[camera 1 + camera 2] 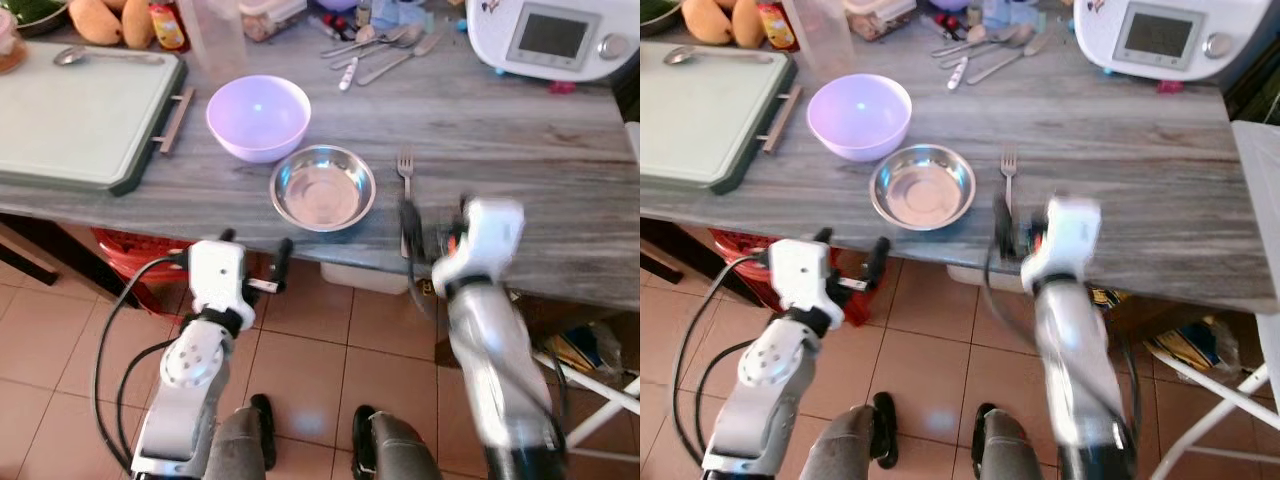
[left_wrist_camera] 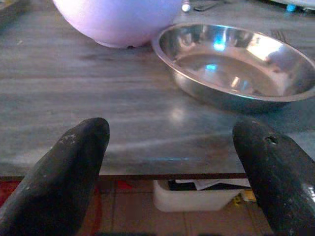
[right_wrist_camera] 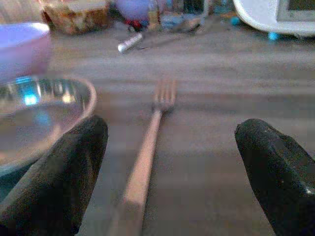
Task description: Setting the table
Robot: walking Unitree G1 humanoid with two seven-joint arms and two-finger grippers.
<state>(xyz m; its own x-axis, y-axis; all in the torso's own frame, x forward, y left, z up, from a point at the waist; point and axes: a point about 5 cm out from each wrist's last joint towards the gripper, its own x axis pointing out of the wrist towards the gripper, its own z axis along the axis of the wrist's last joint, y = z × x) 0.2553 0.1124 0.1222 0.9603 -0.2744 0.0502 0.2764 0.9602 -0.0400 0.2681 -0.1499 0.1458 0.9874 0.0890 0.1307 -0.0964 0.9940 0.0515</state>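
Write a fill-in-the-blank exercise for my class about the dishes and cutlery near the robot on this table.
1. The fork lies beside the ____ bowl.
2. The bowl behind the steel bowl is coloured ____.
3. A ____ rests on the green cutting board.
4. The right gripper, jaws apart, lines up with the ____.

Missing words: steel; purple; spoon; fork

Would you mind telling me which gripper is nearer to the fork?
The right gripper: its open fingers straddle the fork handle at the table edge. The left gripper hangs open off the edge, short of the steel bowl.
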